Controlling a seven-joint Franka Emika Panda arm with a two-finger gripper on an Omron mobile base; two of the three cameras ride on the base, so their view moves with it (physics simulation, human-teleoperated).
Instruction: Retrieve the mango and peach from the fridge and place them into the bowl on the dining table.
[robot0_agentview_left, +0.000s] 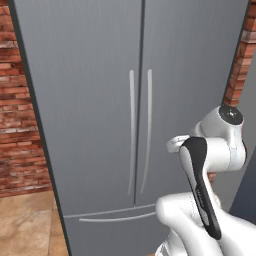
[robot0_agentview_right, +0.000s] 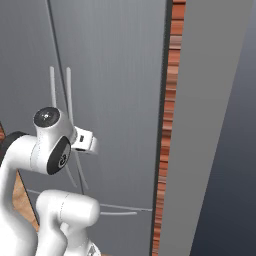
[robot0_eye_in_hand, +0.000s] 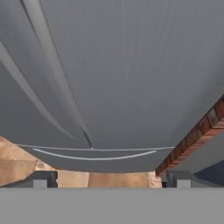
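Note:
The tall grey fridge (robot0_agentview_left: 95, 100) stands right in front of me with both doors shut. Its two long vertical handles (robot0_agentview_left: 132, 130) run side by side at the middle seam, and the bottom drawer (robot0_agentview_left: 110, 230) is shut too. My gripper (robot0_eye_in_hand: 113, 180) is open, its two fingertips (robot0_eye_in_hand: 43, 179) spread wide with nothing between them. It hangs close before the right door (robot0_eye_in_hand: 140, 65), above the drawer handle (robot0_eye_in_hand: 94, 156). In the right base view my hand (robot0_agentview_right: 85, 140) is just right of the handles (robot0_agentview_right: 68, 95). The mango and peach are hidden behind the doors. The bowl and dining table are out of view.
A red brick wall (robot0_agentview_left: 20, 125) flanks the fridge on the left, with a narrow brick strip (robot0_agentview_right: 170, 100) on its right. A tall grey panel (robot0_agentview_right: 210, 125) stands close on the right side. Tan floor tiles (robot0_agentview_left: 25, 225) lie at the lower left.

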